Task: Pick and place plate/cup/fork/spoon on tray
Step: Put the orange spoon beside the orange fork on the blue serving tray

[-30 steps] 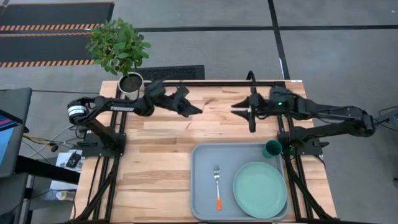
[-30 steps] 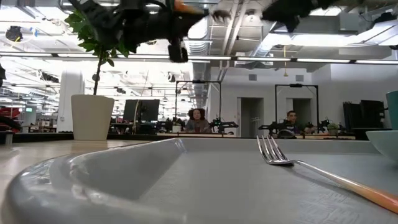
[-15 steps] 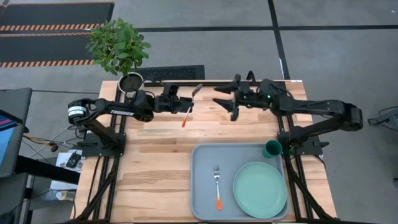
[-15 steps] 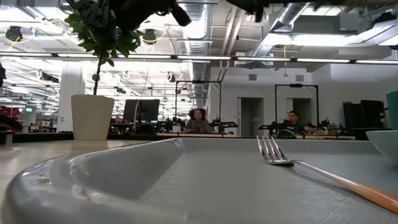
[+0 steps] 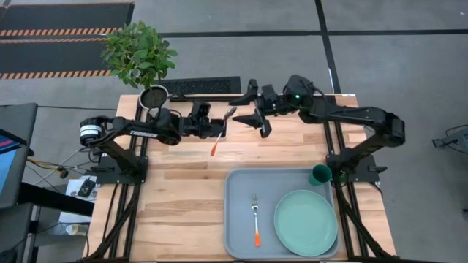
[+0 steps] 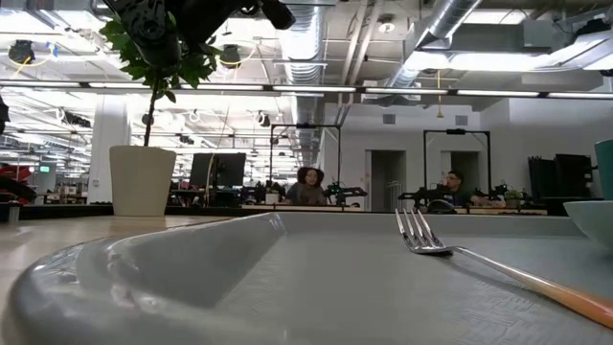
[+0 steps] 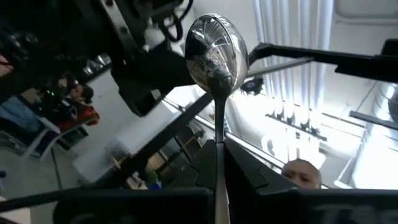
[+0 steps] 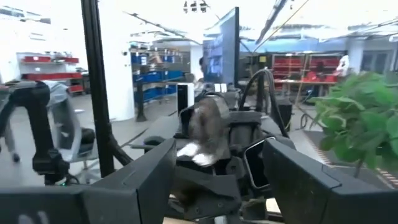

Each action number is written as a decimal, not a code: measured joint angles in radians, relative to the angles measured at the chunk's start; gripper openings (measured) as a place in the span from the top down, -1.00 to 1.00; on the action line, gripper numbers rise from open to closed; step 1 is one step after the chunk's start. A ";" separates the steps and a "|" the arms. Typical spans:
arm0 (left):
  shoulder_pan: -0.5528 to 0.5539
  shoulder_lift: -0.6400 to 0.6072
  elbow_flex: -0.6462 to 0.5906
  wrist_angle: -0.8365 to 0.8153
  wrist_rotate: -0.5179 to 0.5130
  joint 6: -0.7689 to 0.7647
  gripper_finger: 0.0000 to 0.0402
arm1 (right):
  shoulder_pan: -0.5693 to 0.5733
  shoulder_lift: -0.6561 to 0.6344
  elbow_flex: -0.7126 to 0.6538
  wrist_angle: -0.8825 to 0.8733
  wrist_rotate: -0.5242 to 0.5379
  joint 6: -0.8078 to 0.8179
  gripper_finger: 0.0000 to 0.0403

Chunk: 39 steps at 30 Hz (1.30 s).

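Note:
My left gripper (image 5: 216, 128) is above the table's far middle, shut on the spoon (image 5: 223, 130). The spoon's shiny bowl (image 7: 216, 55) stands beyond the fingers, and its orange handle end (image 5: 214, 150) is on the near side. My right gripper (image 5: 248, 113) is open and faces the bowl from the right, a little short of it. The fork (image 5: 255, 216) and the mint-green plate (image 5: 306, 221) lie in the grey-blue tray (image 5: 235, 191). The teal cup (image 5: 319, 174) stands in the tray, at its far right corner. My left gripper pinches the spoon's thin metal stem (image 7: 219, 163) between its two fingers, just behind the bowl. The fingers come from the table's left, slanting upward. The spoon is lifted clear of the table and tilted, bowl up and away, orange end lower toward the near edge.
A white pot with a leafy plant (image 5: 153, 97) stands at the table's far left corner. Bare wood (image 5: 183, 190) lies left of the tray. In the low view the tray's rim (image 6: 192, 259) and the fork's tines (image 6: 418, 234) fill the foreground, with people seated far behind.
My right gripper has risen and travelled toward the table's left, from the far right up to the spoon's bowl. My left gripper has tipped its fingers upward and turned, so the spoon now shows slanted with its bowl toward the right gripper.

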 joint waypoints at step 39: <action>-0.023 0.000 0.000 -0.069 -0.014 0.035 0.99 | -0.014 0.001 0.055 -0.083 -0.095 0.015 0.94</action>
